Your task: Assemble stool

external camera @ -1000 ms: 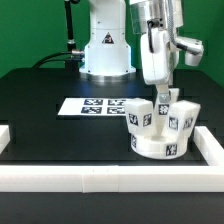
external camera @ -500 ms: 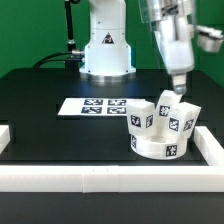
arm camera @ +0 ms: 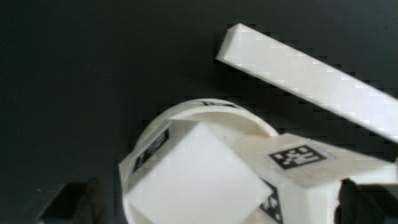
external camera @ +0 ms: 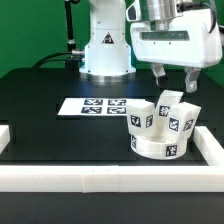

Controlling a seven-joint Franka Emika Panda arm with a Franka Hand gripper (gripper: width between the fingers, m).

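Note:
The stool stands upside down at the exterior view's right. Its round white seat (external camera: 160,148) lies on the black table and three tagged legs (external camera: 140,118) (external camera: 167,103) (external camera: 183,122) stick up from it. My gripper (external camera: 175,82) hangs just above the rear leg, open and empty. In the wrist view the gripper (arm camera: 222,208) straddles a white tagged leg (arm camera: 222,165) seen from above. The dark fingertips (arm camera: 75,205) stand well clear on either side of it.
The marker board (external camera: 95,106) lies flat left of the stool. White border rails run along the front (external camera: 100,178) and right (external camera: 212,145) edges, close to the stool; one also shows in the wrist view (arm camera: 311,75). The robot base (external camera: 105,50) stands behind.
The gripper has lifted off the rear leg, swung right, then turned about its axis. Its fingers now stand apart above the legs. The stool has not moved.

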